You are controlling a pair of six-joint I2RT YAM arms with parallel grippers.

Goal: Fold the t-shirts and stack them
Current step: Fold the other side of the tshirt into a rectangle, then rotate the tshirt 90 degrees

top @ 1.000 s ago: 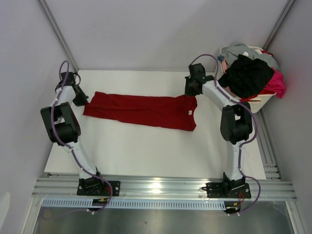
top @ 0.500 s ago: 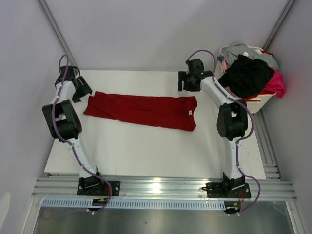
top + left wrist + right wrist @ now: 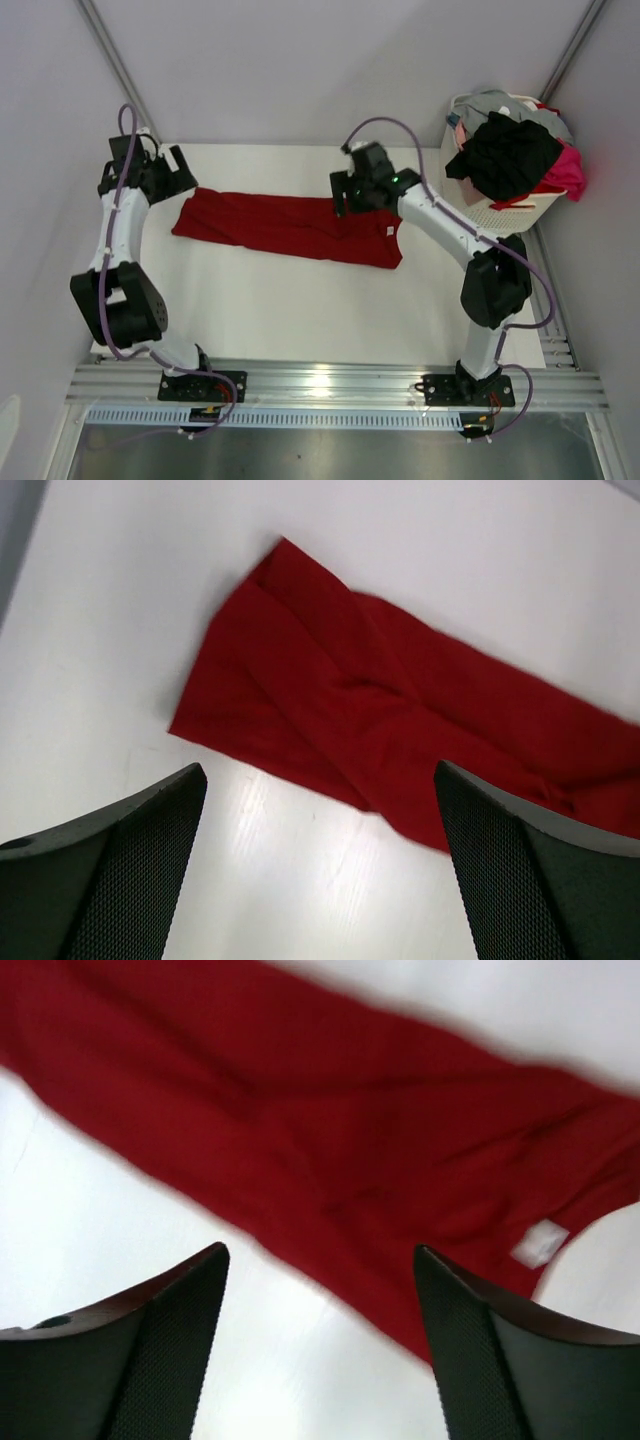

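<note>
A dark red t-shirt [image 3: 290, 228] lies folded lengthwise into a long strip across the white table [image 3: 300, 310]. My left gripper [image 3: 178, 172] hovers open just behind the strip's left end, holding nothing. In the left wrist view the t-shirt [image 3: 380, 710] spreads ahead of the wide-apart fingers [image 3: 120, 870]. My right gripper [image 3: 342, 198] hangs open over the strip's back edge, right of its middle. The right wrist view shows the t-shirt [image 3: 330, 1130] below the empty right gripper [image 3: 320, 1250], with a white neck label [image 3: 540, 1243] at the right.
A white basket [image 3: 520, 210] stands at the back right corner, heaped with black [image 3: 505, 155], pink [image 3: 570, 175] and grey [image 3: 495, 102] garments. Walls close in the table at the back and both sides. The arm bases sit on the metal rail [image 3: 320, 385] in front.
Both grippers were shut at the strip's two ends and have opened and let go. The left one drew back and up; the right one swung left over the shirt.
</note>
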